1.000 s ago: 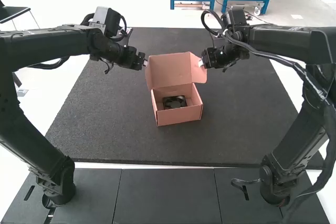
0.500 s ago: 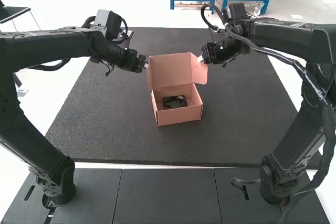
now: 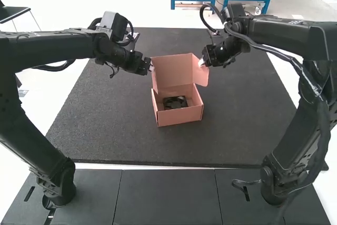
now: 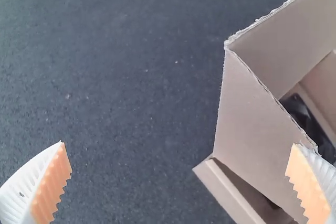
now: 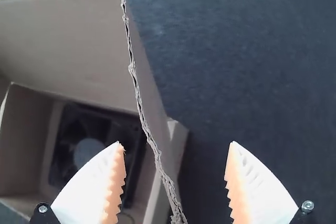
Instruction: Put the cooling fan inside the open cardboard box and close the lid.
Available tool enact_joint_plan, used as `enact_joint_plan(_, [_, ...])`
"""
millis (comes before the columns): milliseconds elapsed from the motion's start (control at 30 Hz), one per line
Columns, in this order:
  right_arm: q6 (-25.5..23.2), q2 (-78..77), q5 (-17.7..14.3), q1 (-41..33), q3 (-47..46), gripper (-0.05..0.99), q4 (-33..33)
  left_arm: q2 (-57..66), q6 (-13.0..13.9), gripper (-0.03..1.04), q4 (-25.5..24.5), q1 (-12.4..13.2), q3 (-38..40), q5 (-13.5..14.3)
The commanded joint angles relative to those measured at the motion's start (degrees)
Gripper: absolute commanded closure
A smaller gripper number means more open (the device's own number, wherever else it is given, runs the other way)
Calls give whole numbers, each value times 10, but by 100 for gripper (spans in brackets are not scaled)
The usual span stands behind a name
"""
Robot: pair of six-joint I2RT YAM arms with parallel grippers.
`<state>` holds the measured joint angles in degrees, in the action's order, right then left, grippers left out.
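Fan (image 3: 174, 101) noted inside the box (image 3: 179, 115), lying flat on its floor; the first half of the task is judged done. Box set mid-mat (image 3: 95, 114). Lid (image 3: 176, 69) not yet shut: it is stood nearly upright off the far wall, inner face turned toward the arms, with its side flap (image 3: 203, 79) bent forward on the right.

Left jaws held wide apart at the lid's upper left corner. In the left wrist view the lid's cut edge is seen between the pads (image 4: 50, 182), close to one of them; nothing is gripped.

Right jaws partly open and closing, at the lid's upper right corner. In the right wrist view the flap's raw edge is straddled, with no contact made out.

Change over the last second: the left jaws have been brought in from just clear of the lid to its corner, and the lid's left edge has been shifted slightly rightward. The right jaws have been lifted a little and kept at the flap.

Reading: the lid is now bracketed from both sides. Folding it forward and down is judged the step in hand. The flap must be tucked inside the wall, or the lid may be left sprung.
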<state>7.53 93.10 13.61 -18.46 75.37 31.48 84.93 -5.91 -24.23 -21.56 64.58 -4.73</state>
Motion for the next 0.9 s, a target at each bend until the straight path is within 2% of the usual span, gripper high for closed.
enact_joint_plan(0, [10,-1,13,8,18,57,1,2,-6,4,0,-5,2,-9])
enact_joint_plan(67, [10,-1,18,8,21,62,1,2,-6,4,-1,-5,3,-9])
enact_joint_plan(300, [10,-1,26,8,25,66,4,2,-6,4,-2,-5,4,-9])
enact_joint_plan(367, [10,-1,28,7,26,70,7,2,-7,4,-3,-5,4,-8])
enact_joint_plan(667, [11,-1,39,8,30,74,26,1,-7,4,-3,-4,4,-8])
enact_joint_plan(867, [11,-1,43,7,33,84,33,0,-7,4,-4,-5,4,-8])
